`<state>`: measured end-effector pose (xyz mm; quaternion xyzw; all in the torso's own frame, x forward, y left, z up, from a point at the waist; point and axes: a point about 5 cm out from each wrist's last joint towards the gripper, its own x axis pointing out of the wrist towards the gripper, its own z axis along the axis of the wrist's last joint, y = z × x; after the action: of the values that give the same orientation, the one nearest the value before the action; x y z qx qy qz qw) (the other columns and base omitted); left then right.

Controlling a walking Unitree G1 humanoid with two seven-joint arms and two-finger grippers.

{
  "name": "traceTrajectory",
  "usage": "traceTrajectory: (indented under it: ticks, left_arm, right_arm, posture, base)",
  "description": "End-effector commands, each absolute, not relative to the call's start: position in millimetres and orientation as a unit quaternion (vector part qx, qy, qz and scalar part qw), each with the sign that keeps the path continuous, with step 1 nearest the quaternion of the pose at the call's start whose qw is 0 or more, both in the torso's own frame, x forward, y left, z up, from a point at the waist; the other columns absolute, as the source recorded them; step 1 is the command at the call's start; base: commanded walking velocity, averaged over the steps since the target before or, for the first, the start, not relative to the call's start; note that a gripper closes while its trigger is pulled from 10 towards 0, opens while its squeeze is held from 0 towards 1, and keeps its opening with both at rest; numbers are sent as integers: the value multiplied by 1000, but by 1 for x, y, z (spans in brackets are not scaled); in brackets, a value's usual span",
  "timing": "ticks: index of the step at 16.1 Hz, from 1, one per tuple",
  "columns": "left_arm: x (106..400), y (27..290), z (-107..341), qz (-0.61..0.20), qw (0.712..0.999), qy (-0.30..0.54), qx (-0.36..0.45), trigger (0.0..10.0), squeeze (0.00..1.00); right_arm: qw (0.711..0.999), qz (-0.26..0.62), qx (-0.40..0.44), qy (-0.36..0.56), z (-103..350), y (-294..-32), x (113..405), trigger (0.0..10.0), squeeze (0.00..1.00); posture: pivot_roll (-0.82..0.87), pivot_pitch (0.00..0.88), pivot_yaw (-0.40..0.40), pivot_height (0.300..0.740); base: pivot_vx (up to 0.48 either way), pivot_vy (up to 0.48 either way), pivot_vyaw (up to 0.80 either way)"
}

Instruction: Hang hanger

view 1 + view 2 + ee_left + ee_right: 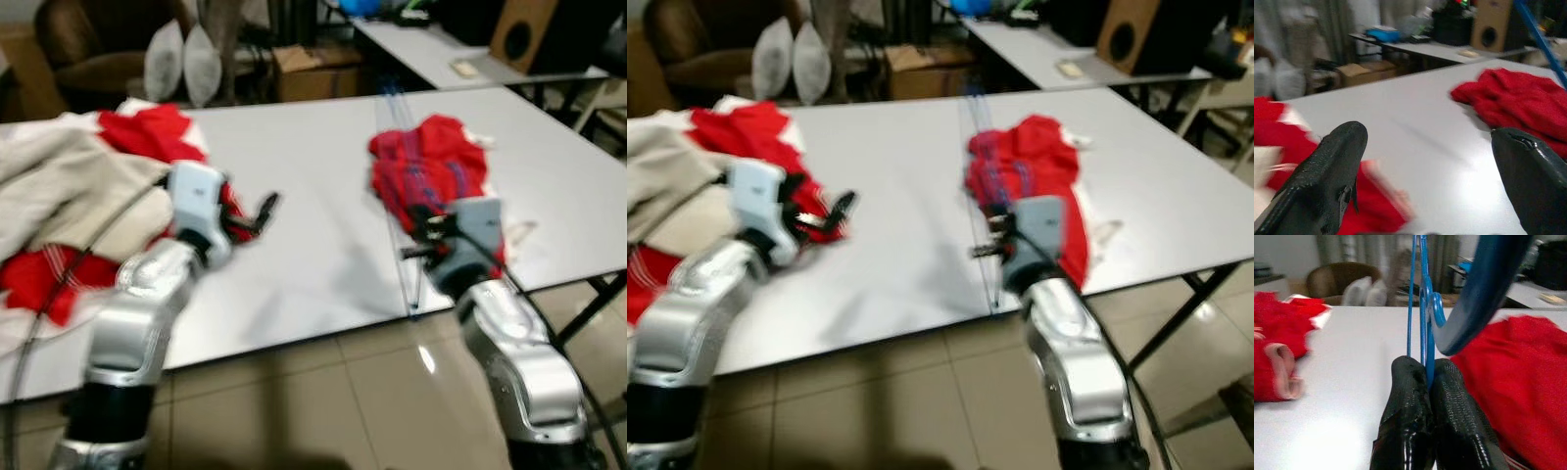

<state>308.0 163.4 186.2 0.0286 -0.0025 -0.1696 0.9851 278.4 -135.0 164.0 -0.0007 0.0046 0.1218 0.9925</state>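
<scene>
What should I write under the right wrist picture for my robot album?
Right gripper shut on a blue hanger, above a white table, beside a red garment.

I am seeing the tabletop point(313, 196) lying straight ahead at twelve o'clock. A heap of clothes point(69, 196) is sitting on it at ten o'clock, a bunched garment point(431, 166) at one o'clock. The hanger point(1422, 308) is upright in my right gripper beside that garment. Behind, a second table point(431, 49) is standing at one o'clock, pillows point(181, 61) at eleven.
</scene>
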Motion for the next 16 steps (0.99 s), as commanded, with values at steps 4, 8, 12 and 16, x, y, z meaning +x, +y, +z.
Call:
traceTrajectory:
  ticks: [4,8,12,16]
  left_arm:
    - [308,154,188,-178,984,-8,29,10000,0]
    - [308,156,189,-175,984,-9,30,10000,0]
    - [310,153,194,-175,981,-25,78,10000,0]
    - [314,162,193,-143,988,-22,48,10000,0]
  right_arm:
    - [994,106,-19,-1,167,-146,281,10000,0]
    - [994,106,-25,-3,166,-145,283,10000,0]
    - [994,105,-30,-6,165,-142,283,10000,0]
    - [993,101,-65,-14,164,-144,283,10000,0]
  posture:
    - [-65,0,-3,740]
    - [-59,0,-6,740]
    - [-59,0,2,740]
    - [-65,0,11,740]
  base:
    - [0,355,0]
    - [0,356,0]
    - [0,-68,0]
    - [0,-240,0]
